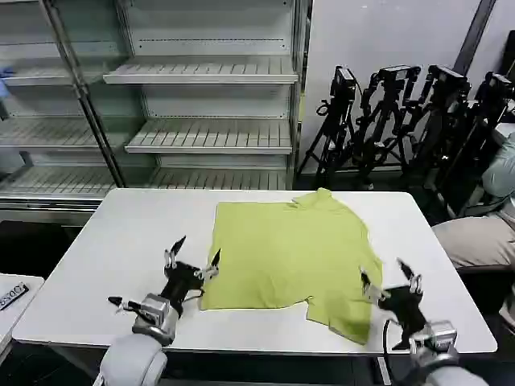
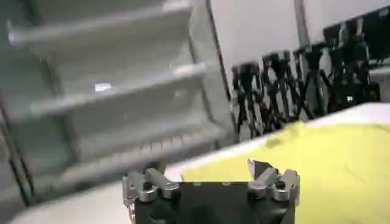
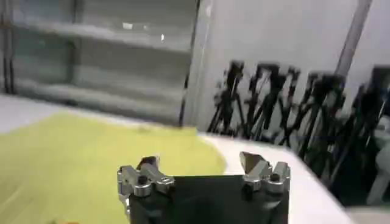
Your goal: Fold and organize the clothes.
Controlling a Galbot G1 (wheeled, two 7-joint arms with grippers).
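A: What's on the white table point(image 1: 113, 241)?
B: A lime T-shirt point(image 1: 286, 249), spread mid-table, no readable print.
A: The grippers?
B: Left gripper point(image 1: 193, 256) spread wide at its near-left corner; right gripper point(image 1: 389, 279) wide by the near-right hem.

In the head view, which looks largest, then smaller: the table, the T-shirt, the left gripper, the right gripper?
1. Table
2. T-shirt
3. Left gripper and right gripper: alike in apparent size, both open, so not ranked.
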